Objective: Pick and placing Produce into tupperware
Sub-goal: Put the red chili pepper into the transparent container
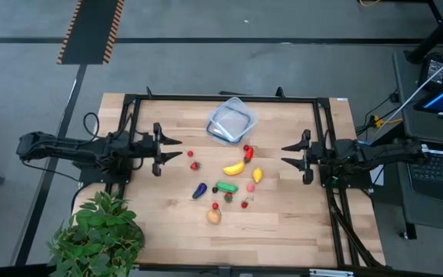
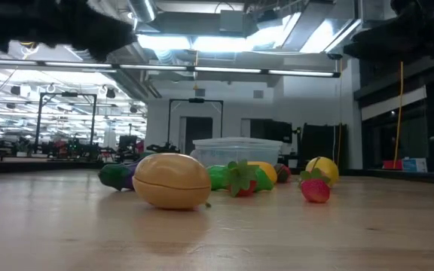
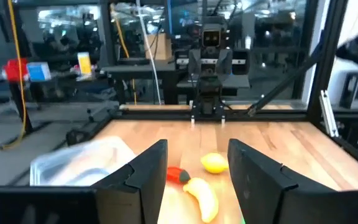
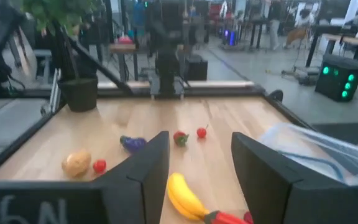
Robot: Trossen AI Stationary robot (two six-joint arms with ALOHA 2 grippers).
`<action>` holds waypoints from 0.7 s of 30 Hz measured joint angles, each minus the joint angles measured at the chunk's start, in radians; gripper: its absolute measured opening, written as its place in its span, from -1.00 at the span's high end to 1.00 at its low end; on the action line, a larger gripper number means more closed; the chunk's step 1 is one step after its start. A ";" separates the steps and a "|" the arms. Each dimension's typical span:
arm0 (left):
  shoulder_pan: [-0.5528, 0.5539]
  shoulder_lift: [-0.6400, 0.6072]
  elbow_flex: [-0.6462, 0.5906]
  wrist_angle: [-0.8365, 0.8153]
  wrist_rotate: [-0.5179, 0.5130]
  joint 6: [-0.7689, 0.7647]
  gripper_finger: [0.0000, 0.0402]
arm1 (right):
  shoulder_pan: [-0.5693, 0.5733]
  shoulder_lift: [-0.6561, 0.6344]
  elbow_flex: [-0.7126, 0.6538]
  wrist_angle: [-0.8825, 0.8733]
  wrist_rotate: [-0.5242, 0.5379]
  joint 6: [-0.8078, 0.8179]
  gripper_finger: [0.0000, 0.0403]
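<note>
The tupperware (image 1: pixel 232 121) sits on the wooden tabletop (image 1: pixel 168 231), close to the far edge and about in the middle, with nothing inside it that can be seen. All the produce lies out on the wood on the near side of the tupperware. A red pepper (image 1: pixel 248 151) is just beside the tupperware's near corner. A little further from it come the yellow banana (image 1: pixel 234 168) and the lemon (image 1: pixel 257 175). Past those lie the green cucumber (image 1: pixel 227 185), the purple eggplant (image 1: pixel 199 190) and some small red berries (image 1: pixel 194 165). A tan potato (image 1: pixel 214 217) lies furthest from the tupperware. The left gripper (image 1: pixel 177 148) hangs off to the left of the tupperware, with its fingers apart and nothing between them. The right gripper (image 1: pixel 286 153) waits off to the right of the tupperware, its fingers also apart and holding nothing. A leafy potted plant (image 1: pixel 97 235) stands at the near left corner, well apart from the tupperware.
</note>
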 joint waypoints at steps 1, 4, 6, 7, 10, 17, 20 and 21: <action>0.000 0.023 0.022 -0.005 0.000 0.012 0.18 | 0.000 0.028 0.019 -0.018 0.000 -0.001 0.13; 0.006 0.090 0.079 -0.065 -0.015 0.027 0.19 | -0.007 0.113 0.081 -0.082 0.001 -0.022 0.13; 0.010 0.139 0.109 -0.100 -0.028 0.028 0.21 | -0.023 0.170 0.130 -0.125 0.001 -0.050 0.13; 0.012 0.164 0.123 -0.109 -0.030 0.028 0.21 | -0.034 0.196 0.159 -0.160 0.001 -0.064 0.13; 0.012 0.234 0.162 -0.112 -0.031 0.030 0.23 | -0.075 0.274 0.254 -0.286 0.007 -0.098 0.13; 0.012 0.367 0.268 -0.232 -0.053 0.034 0.22 | -0.144 0.461 0.420 -0.492 -0.030 -0.135 0.13; 0.012 0.417 0.312 -0.304 -0.066 0.050 0.24 | -0.154 0.544 0.469 -0.536 -0.060 -0.159 0.13; 0.012 0.431 0.326 -0.328 -0.066 0.060 0.26 | -0.157 0.569 0.479 -0.540 -0.074 -0.162 0.13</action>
